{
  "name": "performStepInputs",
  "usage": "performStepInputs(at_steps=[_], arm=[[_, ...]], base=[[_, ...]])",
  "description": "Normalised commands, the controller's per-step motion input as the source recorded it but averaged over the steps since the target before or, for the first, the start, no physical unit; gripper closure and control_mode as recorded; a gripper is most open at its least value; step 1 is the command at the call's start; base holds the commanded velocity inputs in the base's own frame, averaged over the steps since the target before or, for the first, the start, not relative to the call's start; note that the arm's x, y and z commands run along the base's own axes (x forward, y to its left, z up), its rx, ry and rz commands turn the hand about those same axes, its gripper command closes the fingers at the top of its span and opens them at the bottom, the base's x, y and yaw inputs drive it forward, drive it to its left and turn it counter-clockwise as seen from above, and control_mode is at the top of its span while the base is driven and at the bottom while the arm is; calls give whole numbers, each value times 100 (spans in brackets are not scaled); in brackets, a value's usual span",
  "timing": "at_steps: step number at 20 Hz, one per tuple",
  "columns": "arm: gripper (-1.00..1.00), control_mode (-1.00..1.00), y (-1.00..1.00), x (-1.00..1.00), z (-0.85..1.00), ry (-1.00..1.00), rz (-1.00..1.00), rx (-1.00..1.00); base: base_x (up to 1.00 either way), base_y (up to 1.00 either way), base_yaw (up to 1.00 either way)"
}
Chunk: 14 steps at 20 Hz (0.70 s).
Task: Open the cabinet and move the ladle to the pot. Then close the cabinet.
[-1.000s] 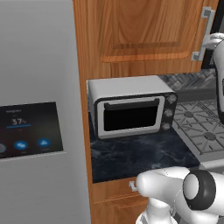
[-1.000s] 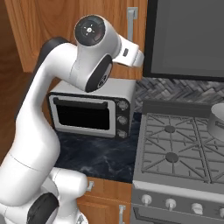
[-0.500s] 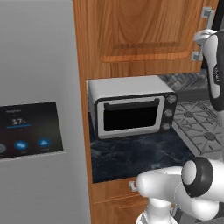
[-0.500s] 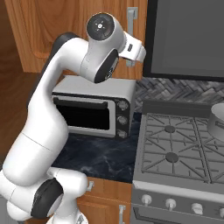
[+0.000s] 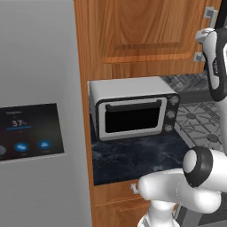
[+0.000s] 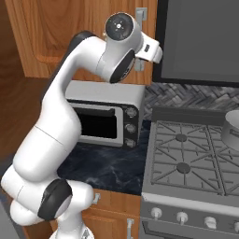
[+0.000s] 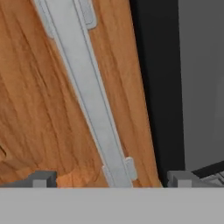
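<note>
The cabinet (image 5: pixel 142 31) hangs above the counter, its warm-brown door (image 7: pixel 26 87) shut. Its brushed-steel bar handle (image 7: pixel 87 87) runs slantwise through the hand view, close up. My gripper (image 7: pixel 111 179) is open, and the handle's lower end lies between the two fingertips (image 7: pixel 43 178) without touching them. In the right base view the arm reaches up to the handle (image 6: pixel 140 14) at the door's right edge. The grey pot (image 6: pixel 232 133) stands on the stove at the far right. The ladle is hidden.
A silver toaster oven (image 5: pixel 133 115) sits on the dark marble counter below the cabinet. To its left stands a grey fridge (image 5: pixel 35 111). A gas stove (image 6: pixel 186 154) lies to the right, under a dark panel (image 6: pixel 200 42) beside the cabinet.
The arm has swung up and to the right, bringing the hand closer to the cabinet handle. The jaws have stayed open. The door has not moved.
</note>
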Motion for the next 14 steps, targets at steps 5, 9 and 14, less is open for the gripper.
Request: performStepInputs(at_steps=[5,9,14], arm=[[-100,-100,-9,44,0,0,0,3],[-100,-100,-8,42,0,0,1,5],[100,-100,-1,39,0,1,2,3]], base=[[0,0,0],[0,0,0],[0,0,0]])
